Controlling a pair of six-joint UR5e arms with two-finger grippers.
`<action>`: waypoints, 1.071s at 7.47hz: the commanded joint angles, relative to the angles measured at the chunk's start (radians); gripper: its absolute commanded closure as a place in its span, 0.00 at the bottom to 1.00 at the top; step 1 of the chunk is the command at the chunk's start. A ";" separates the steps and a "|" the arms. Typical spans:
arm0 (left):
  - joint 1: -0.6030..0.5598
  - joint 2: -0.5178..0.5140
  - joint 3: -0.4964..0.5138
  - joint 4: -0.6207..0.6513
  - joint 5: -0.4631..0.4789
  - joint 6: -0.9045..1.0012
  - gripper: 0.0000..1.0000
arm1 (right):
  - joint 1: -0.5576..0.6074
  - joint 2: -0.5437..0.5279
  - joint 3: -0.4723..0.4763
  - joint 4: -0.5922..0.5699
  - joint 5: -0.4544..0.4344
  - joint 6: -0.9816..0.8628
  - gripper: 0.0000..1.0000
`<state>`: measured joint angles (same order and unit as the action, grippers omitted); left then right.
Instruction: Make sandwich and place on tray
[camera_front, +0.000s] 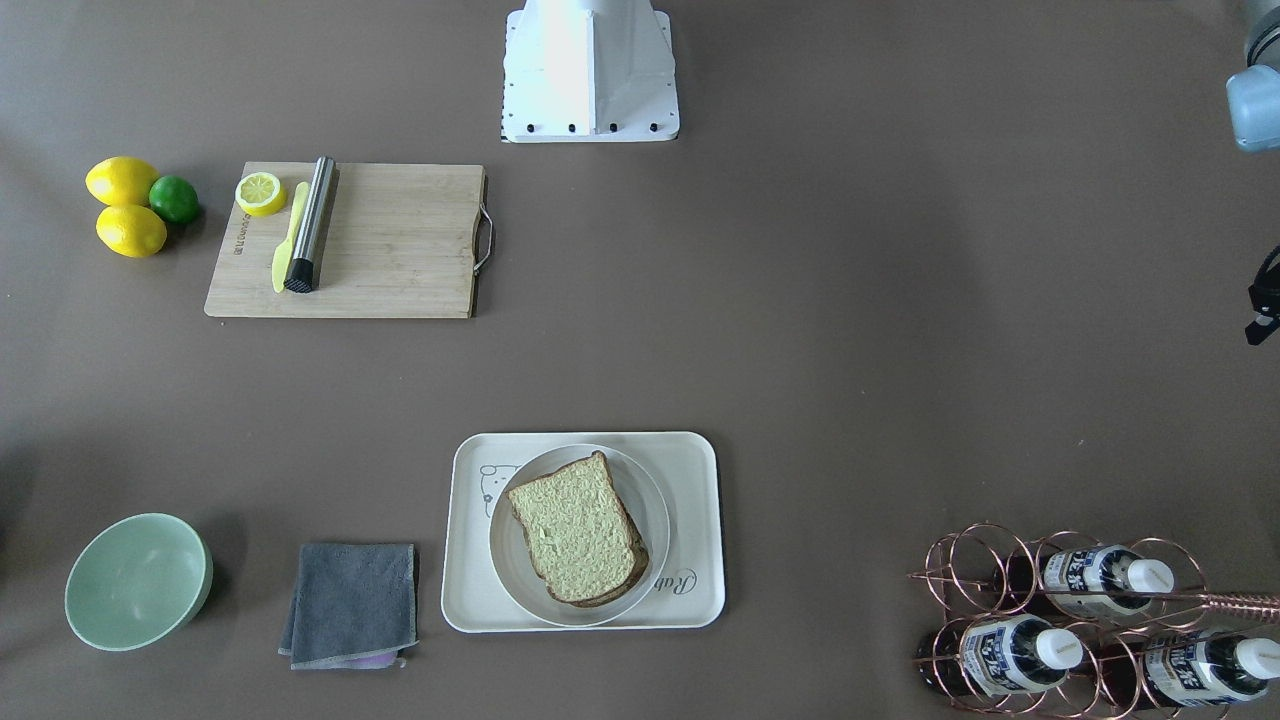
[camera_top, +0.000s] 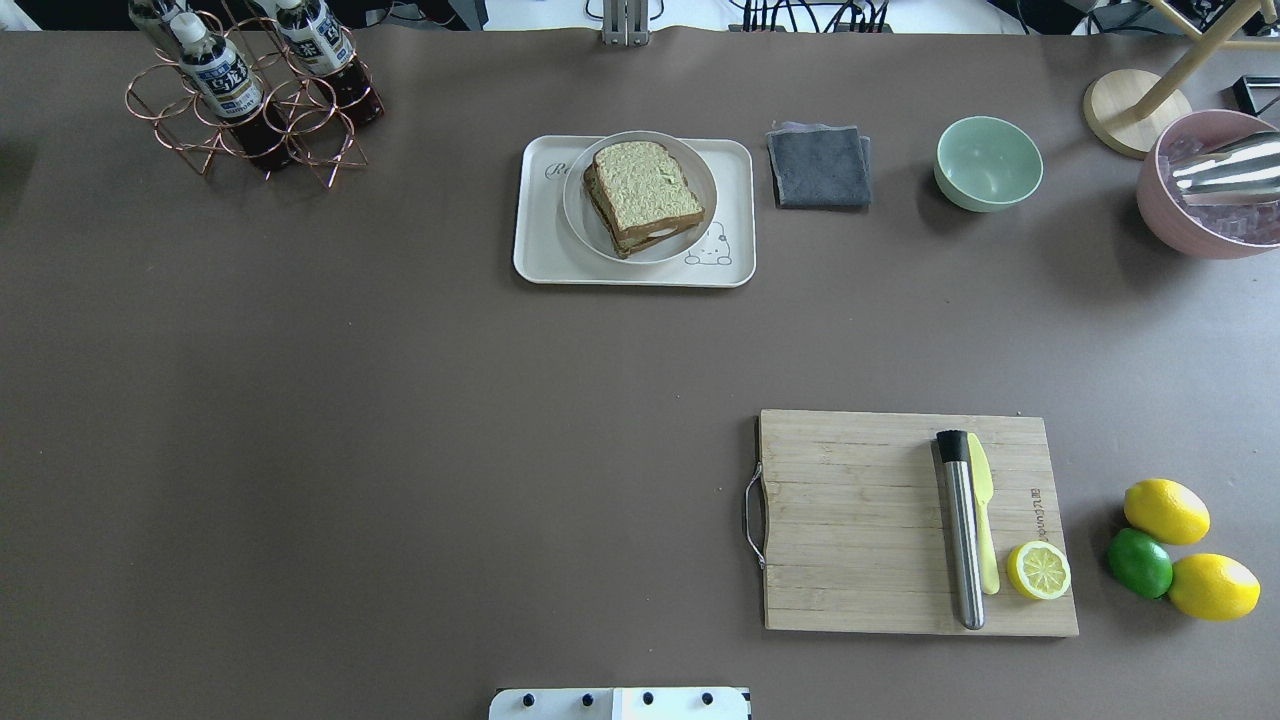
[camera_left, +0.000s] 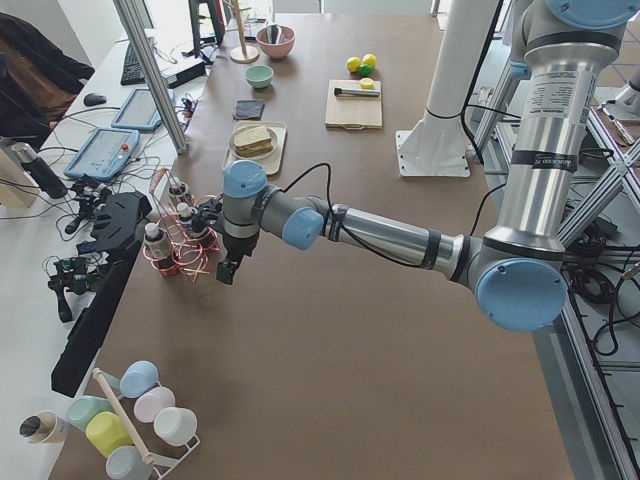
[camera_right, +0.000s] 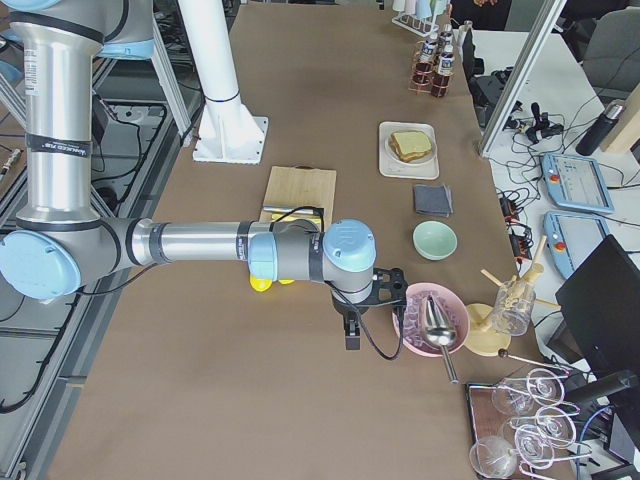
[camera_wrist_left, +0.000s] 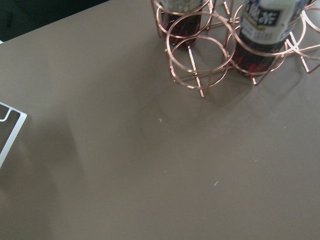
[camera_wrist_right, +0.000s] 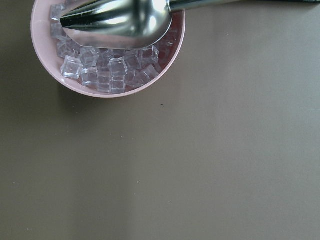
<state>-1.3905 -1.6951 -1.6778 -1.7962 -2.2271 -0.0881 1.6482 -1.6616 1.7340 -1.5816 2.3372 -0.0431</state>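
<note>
The sandwich (camera_front: 578, 545) lies on a round white plate (camera_front: 640, 490) on the cream tray (camera_front: 470, 600) with the bear drawing. In the overhead view the sandwich (camera_top: 645, 190) shows two bread slices with a white filling edge, on the tray (camera_top: 540, 260). My left gripper (camera_left: 228, 272) hangs over bare table beside the bottle rack, far from the tray. My right gripper (camera_right: 350, 335) hangs over the table next to the pink ice bowl. Both show only in the side views, and both are open.
A copper rack with bottles (camera_top: 250, 95) stands at the far left. A grey cloth (camera_top: 818, 165), a green bowl (camera_top: 988, 163) and a pink bowl of ice with a metal scoop (camera_top: 1210, 190) sit far right. A cutting board (camera_top: 860, 520) holds a muddler, a knife and a lemon half; lemons and a lime (camera_top: 1165, 550) lie beside it.
</note>
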 joint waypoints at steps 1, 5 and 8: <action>-0.089 0.023 0.000 0.101 -0.003 0.112 0.02 | 0.007 -0.046 0.004 0.009 0.048 -0.020 0.01; -0.156 0.069 0.004 0.196 -0.075 0.237 0.02 | 0.005 -0.006 -0.004 0.000 0.048 -0.012 0.01; -0.168 0.107 0.010 0.184 -0.078 0.232 0.02 | 0.005 -0.007 -0.001 0.000 0.047 -0.011 0.01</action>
<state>-1.5529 -1.6093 -1.6685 -1.6048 -2.3006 0.1476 1.6537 -1.6686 1.7297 -1.5811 2.3852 -0.0552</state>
